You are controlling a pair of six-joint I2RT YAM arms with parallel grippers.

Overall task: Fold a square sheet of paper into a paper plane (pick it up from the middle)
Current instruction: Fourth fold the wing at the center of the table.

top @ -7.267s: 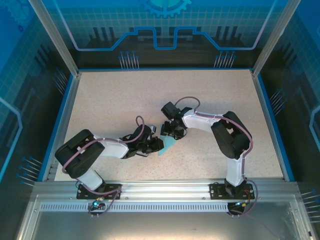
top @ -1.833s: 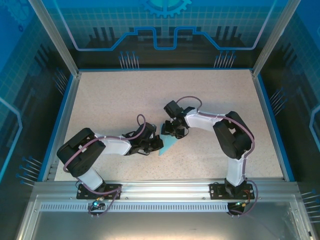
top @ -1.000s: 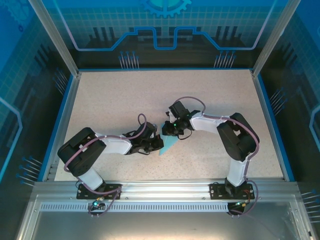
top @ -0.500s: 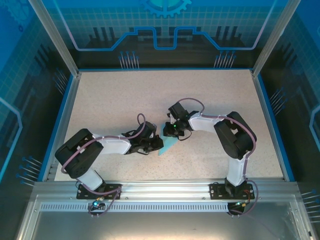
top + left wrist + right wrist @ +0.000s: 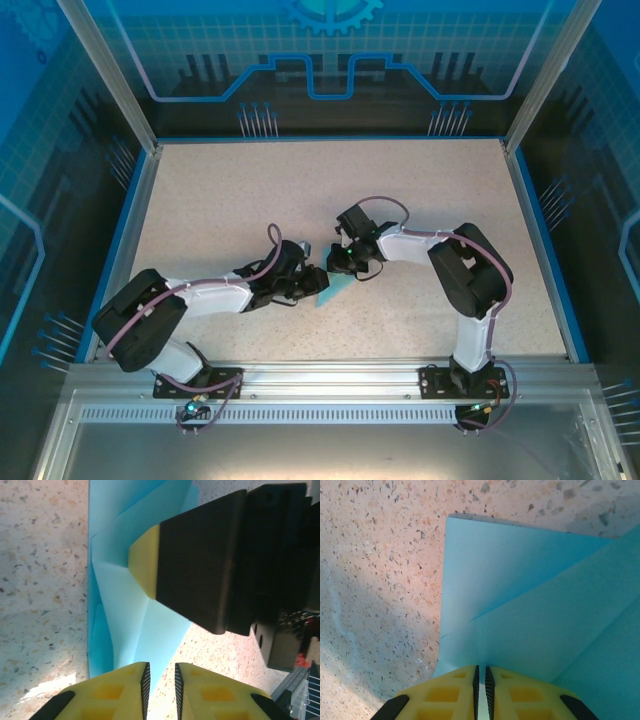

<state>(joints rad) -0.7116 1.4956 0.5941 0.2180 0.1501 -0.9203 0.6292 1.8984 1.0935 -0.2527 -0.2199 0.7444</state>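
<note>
Locate the paper (image 5: 337, 290) on the table (image 5: 220, 200), just toward 6 o'clock of the table's centre in the overhead view. It is creased into overlapping triangular flaps and lies mostly flat. The left hand (image 5: 160, 682) sits at the paper's 9 o'clock edge with its pads a narrow gap apart and nothing clamped between them. The right hand (image 5: 481, 680) reaches in from 3 o'clock. Its pads are drawn almost together with a sliver of blue in the slit, which reads as a pinch on a raised fold. Treat the paper as very light, thin and limp: expect it to slide on the table, buckle under a sideways push and crease permanently wherever squeezed. Take hold on a doubled edge or an existing crease, pin one side before moving the other, and press lightly.
</note>
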